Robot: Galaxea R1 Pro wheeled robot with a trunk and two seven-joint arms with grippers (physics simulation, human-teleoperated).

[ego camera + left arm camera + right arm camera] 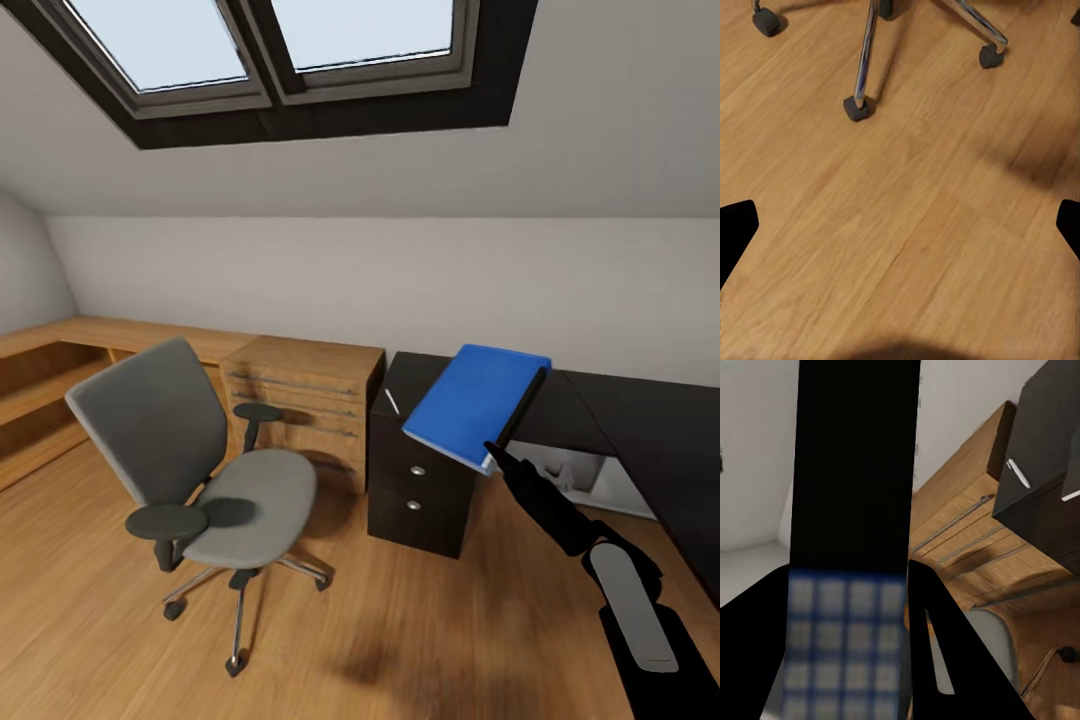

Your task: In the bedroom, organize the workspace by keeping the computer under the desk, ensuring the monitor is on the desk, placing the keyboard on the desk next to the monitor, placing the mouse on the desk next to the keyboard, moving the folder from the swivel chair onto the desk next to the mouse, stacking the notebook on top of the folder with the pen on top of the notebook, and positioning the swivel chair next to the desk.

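Note:
My right gripper (496, 451) is shut on the dark spine edge of the bright blue folder (478, 402), holding it tilted in the air above the pedestal end of the black desk (640, 425). In the right wrist view the folder (855, 472) stands between the fingers (945, 652) of the right gripper (851, 577). A thin white pen (391, 401) lies on the desk's left corner. The swivel chair (200, 470) stands on the floor left of the desk with its grey seat bare. My left gripper (904, 225) is open over the floor near the chair's chrome base (864, 67).
A light-wood chest (310, 395) with bar handles stands between chair and desk pedestal (418, 495). A low wooden shelf (50, 380) runs along the left wall. A pale boxy shape (580, 470) sits under the desk. Open wooden floor (400, 640) lies in front.

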